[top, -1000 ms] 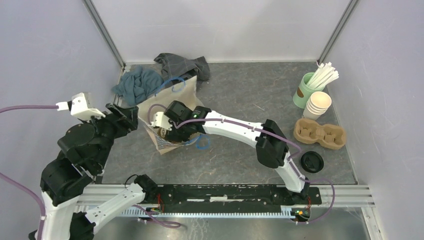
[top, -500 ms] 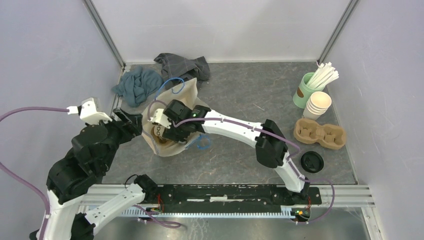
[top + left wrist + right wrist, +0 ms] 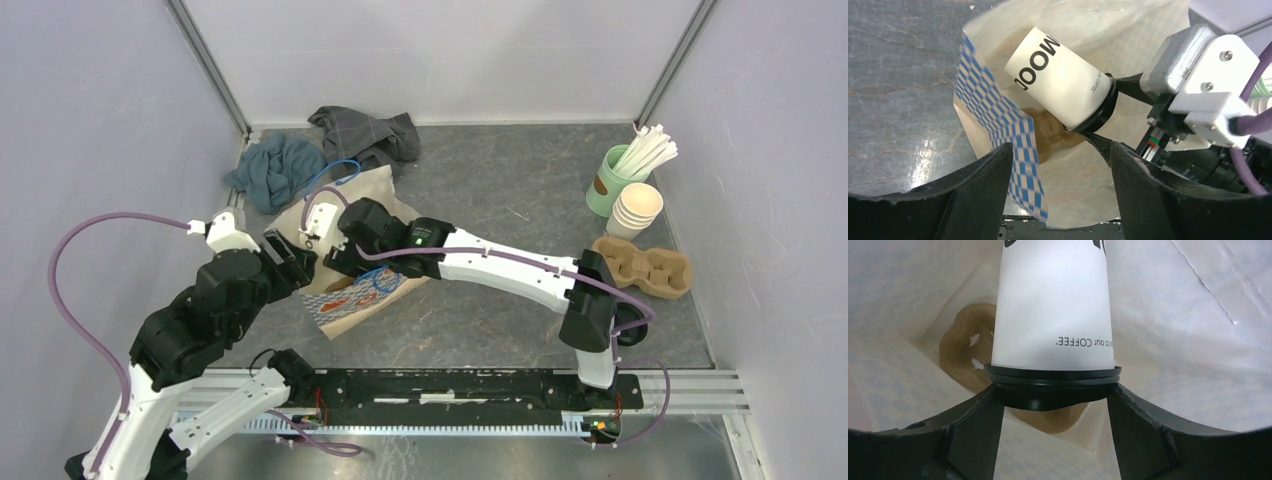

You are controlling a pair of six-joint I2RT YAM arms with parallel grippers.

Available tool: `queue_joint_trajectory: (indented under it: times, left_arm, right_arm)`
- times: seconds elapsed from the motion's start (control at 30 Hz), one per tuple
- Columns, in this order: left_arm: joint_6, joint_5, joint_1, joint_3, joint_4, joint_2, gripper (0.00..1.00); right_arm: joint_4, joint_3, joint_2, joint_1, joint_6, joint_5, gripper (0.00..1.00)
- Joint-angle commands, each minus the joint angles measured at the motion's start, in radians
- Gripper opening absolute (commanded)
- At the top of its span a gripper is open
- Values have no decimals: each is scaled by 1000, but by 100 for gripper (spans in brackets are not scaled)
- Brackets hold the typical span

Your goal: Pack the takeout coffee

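Note:
The takeout coffee, a cream cup with black print and a black lid, lies tilted inside the open paper bag. My right gripper reaches into the bag and is shut on the cup's lid. A brown cardboard carrier sits at the bag's bottom behind the cup. In the top view the bag stands upright with the right gripper in its mouth. My left gripper is open at the bag's mouth, with the blue-checked bag edge between its fingers.
At the right stand a mint-green cup of straws, a stack of lidless cups and a cardboard carrier. A loose black lid lies beside the right arm. Two cloths lie behind the bag.
The bag still stands upright, its checked front now showing more. The right gripper still holds the cup inside it. The left arm has moved right, up to the bag's mouth.

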Motion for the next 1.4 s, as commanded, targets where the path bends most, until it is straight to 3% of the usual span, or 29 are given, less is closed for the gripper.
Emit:
queue_joint_trajectory:
  times: [0.0, 0.13, 0.37, 0.53, 0.97, 1.2, 1.37]
  left_arm:
    - [-90, 26, -2, -14, -7, -9, 76]
    - [-105, -2, -2, -8, -16, -16, 75]
    - [-7, 47, -2, 57, 131, -48, 78]
    - [22, 118, -2, 40, 265, -58, 78]
    - [40, 372, -2, 241, 420, 175, 80]
    - [-181, 377, -2, 366, 452, 338, 94]
    - [-252, 450, -2, 338, 597, 394, 96]
  right_arm:
    - [42, -29, -38, 17, 33, 119, 69]
    - [97, -119, -117, 16, 26, 87, 68]
    - [135, -221, -292, 17, 25, 6, 68]
    - [147, -192, -362, 17, 36, 2, 67]
    - [69, -136, -549, 14, 94, 163, 67]
    - [24, -202, -672, 14, 115, 197, 66]
    - [26, -211, -681, 14, 134, 175, 65]
